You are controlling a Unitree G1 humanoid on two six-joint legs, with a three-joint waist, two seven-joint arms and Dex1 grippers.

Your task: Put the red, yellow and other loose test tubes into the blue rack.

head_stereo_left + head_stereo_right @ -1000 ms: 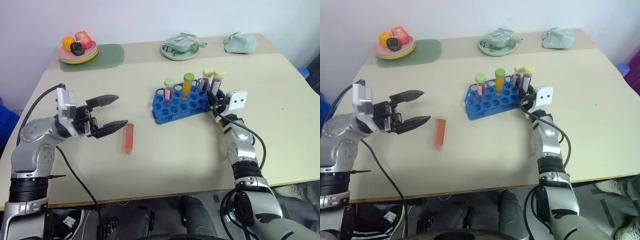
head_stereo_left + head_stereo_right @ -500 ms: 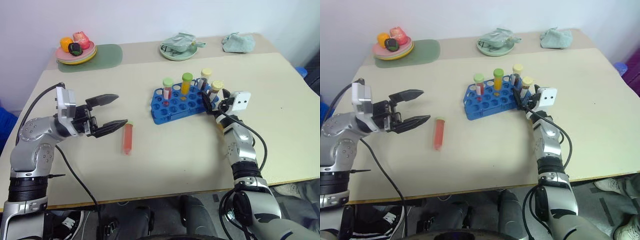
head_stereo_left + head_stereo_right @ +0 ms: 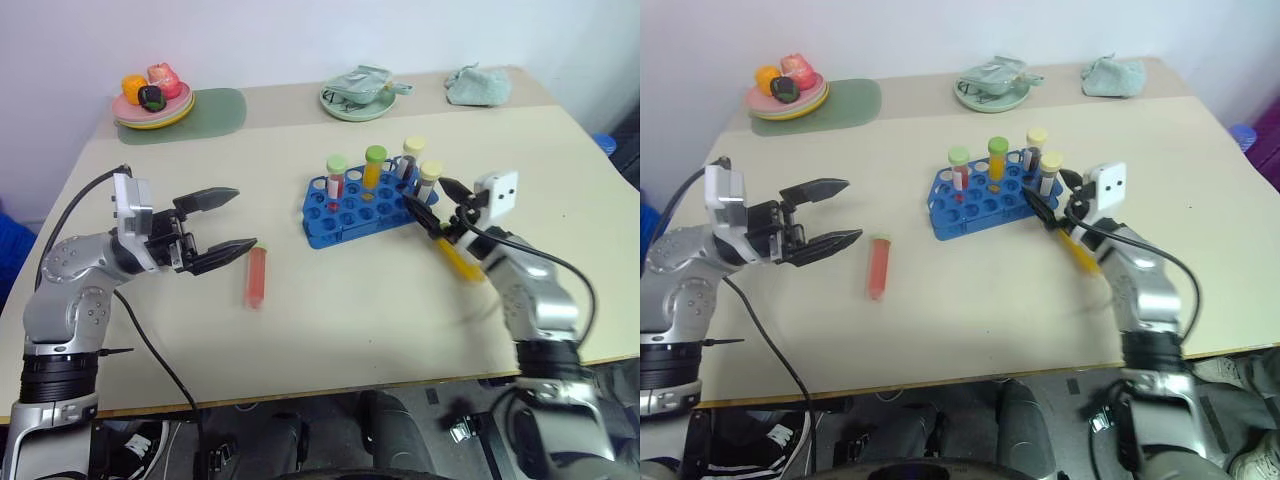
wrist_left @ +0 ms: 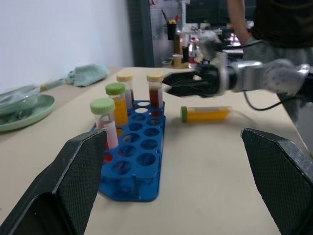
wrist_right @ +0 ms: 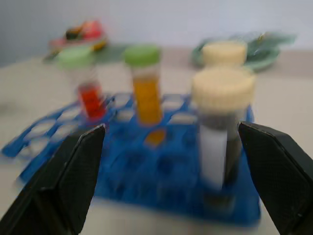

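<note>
from the head views: the blue rack sits mid-table with four tubes standing upright in it; a red-filled tube with a green cap, a yellow-orange tube with a green cap, and two dark tubes with pale caps at the rack's right end; the right gripper hangs just beside that right end, fingers spread wide, nothing between them; a loose yellow tube lies on the table under the right wrist; over on the left, the left gripper hovers fingers wide apart and empty, its lower tip right by the cap end of a loose red tube lying flat on the table; at the far edge, a plate of toy fruit on a green mat, a green dish and a crumpled cloth.

left wrist view: its two black fingers stand far apart; between them the rack, the four capped tubes upright, the yellow tube lying on its side beyond, and the other gripper open just beside the rack's pale-capped tubes; a person stands in the background.

right wrist view: fingers wide either side; the nearest pale-capped dark tube stands close in front, seated in the rack, not gripped.
</note>
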